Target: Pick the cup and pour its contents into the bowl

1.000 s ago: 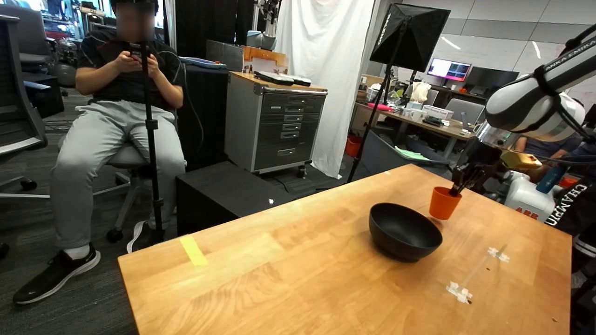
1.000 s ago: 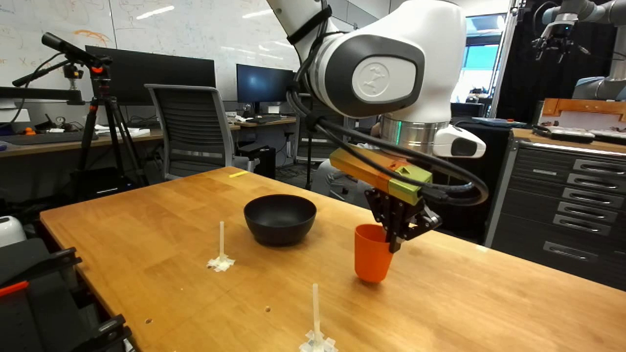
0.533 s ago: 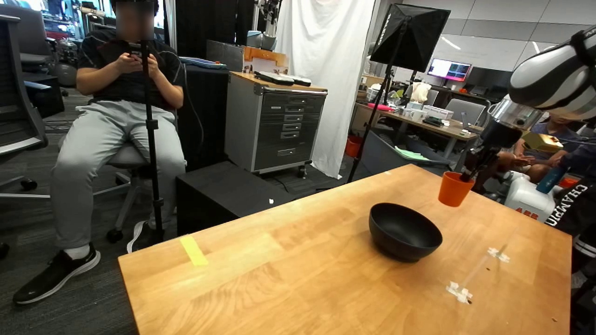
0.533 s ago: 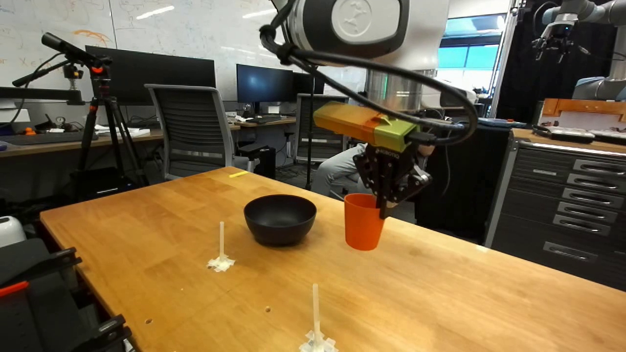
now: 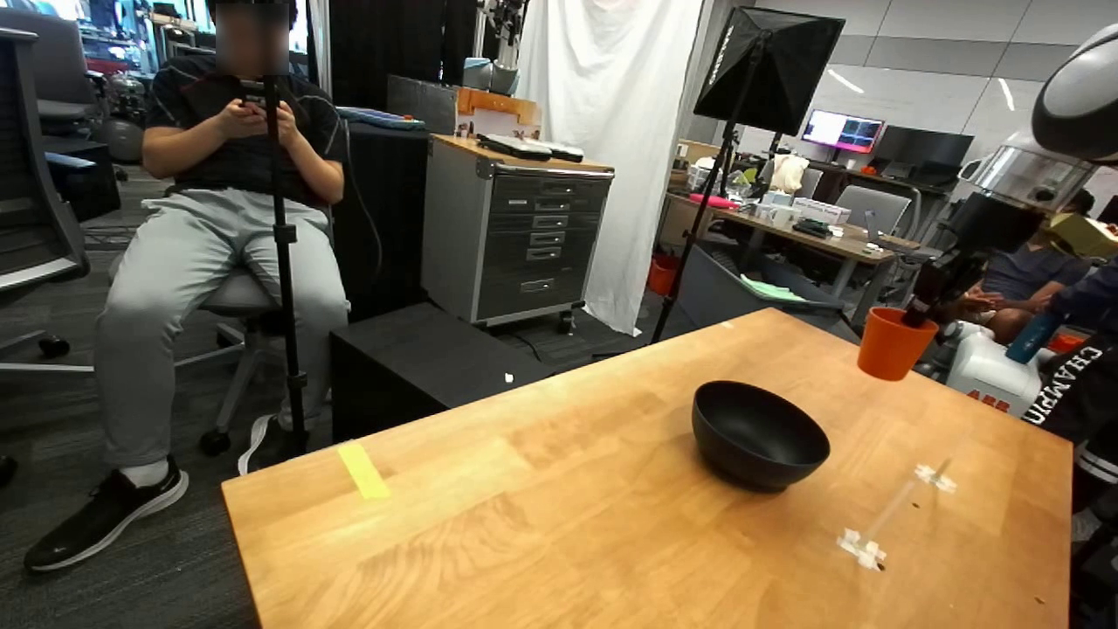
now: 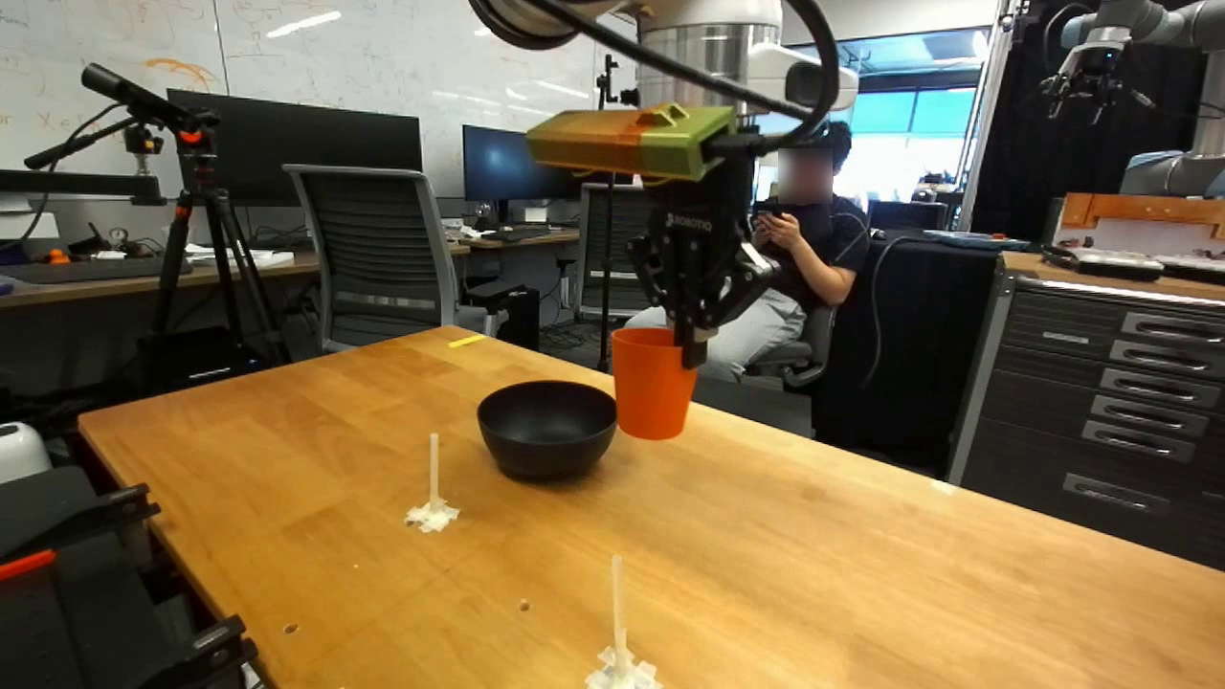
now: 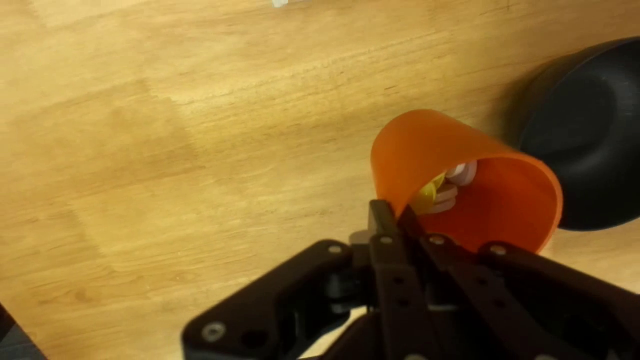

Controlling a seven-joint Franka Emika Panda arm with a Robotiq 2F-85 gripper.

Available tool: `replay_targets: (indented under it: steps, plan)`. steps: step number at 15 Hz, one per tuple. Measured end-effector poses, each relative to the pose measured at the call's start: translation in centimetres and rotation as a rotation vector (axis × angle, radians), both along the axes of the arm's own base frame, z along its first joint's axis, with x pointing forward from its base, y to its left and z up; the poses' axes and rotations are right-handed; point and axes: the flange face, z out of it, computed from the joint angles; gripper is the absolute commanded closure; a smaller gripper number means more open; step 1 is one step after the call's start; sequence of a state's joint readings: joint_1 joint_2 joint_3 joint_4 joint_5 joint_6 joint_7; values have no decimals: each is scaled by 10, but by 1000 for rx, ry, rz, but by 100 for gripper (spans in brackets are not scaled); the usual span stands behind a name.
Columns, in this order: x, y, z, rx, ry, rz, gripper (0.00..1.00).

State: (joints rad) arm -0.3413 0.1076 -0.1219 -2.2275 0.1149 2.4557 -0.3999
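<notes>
The black, jointed two-finger gripper (image 7: pixel 397 215) is clamped on the wall of the small, tapered orange-red plastic cup (image 6: pixel 649 397), one finger outside and the other inside the mouth, at about nine o'clock on the rim in the wrist view. The cup hangs nearly upright above the light-brown wooden table (image 5: pixel 524 542). Inside it, toward ten o'clock of the mouth, lies a little heap of yellow and pale pinkish-white discs (image 7: pixel 444 194); their number cannot be told. In both exterior views the wide, round black bowl (image 5: pixel 758 441) stands on the table at about eight o'clock from the cup; in the wrist view it lies between two and three o'clock, cut off at the edge. In an exterior view, a strip of yellow tape (image 5: pixel 362 470) lies at nine o'clock from the bowl, and a seated person (image 5: pixel 231 170) in a dark shirt and light grey trousers is at ten o'clock. In an exterior view, two thin whitish sticks (image 6: pixel 618 598) stand in patches of white tape (image 6: pixel 433 519), at eight and five o'clock from the bowl.
</notes>
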Motion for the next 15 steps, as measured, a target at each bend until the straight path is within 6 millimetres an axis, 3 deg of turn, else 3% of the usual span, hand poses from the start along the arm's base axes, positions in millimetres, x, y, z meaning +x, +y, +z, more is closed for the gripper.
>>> replay_targets:
  steps: [9, 15]
  plan:
    - [-25, 82, 28, -197, 79, 79, 99]
    - [-28, 93, 38, -272, 104, 73, 99]
